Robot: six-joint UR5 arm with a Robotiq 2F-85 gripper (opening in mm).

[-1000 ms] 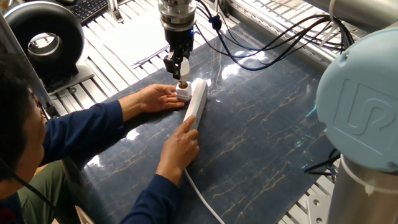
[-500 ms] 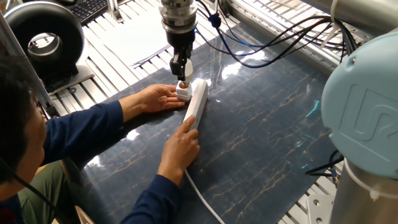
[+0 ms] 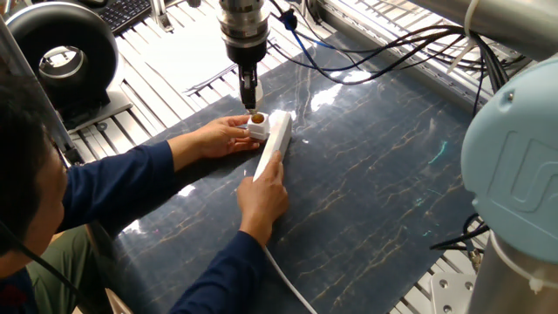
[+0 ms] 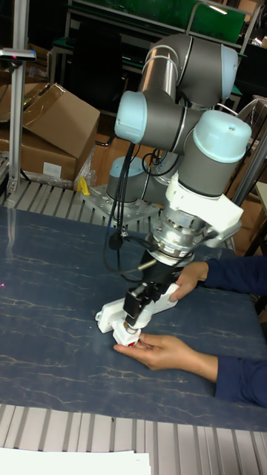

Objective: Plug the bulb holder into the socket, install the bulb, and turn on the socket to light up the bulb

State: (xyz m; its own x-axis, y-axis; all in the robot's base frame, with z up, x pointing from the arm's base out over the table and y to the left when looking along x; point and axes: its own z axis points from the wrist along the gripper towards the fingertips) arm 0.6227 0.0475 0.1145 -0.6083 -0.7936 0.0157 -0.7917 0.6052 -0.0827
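Note:
My gripper points straight down, shut on the bulb, whose silver screw base sticks out below the fingers. Right beneath it sits the bulb holder, a small white cube with its orange-brown opening facing up and still visible. The holder is against the far end of the socket, a long white strip lying on the dark mat. One hand of a person steadies the holder, and the other hand presses on the socket's near part.
The person sits at the left, arms reaching across the mat. The socket's white cable trails toward the front edge. A black round device stands at the back left. Black cables hang behind the gripper. A joint of the robot's arm fills the right.
My wrist has turned about its vertical axis over the holder, so the fingers now show edge-on. The person's near hand has slid slightly along the socket.

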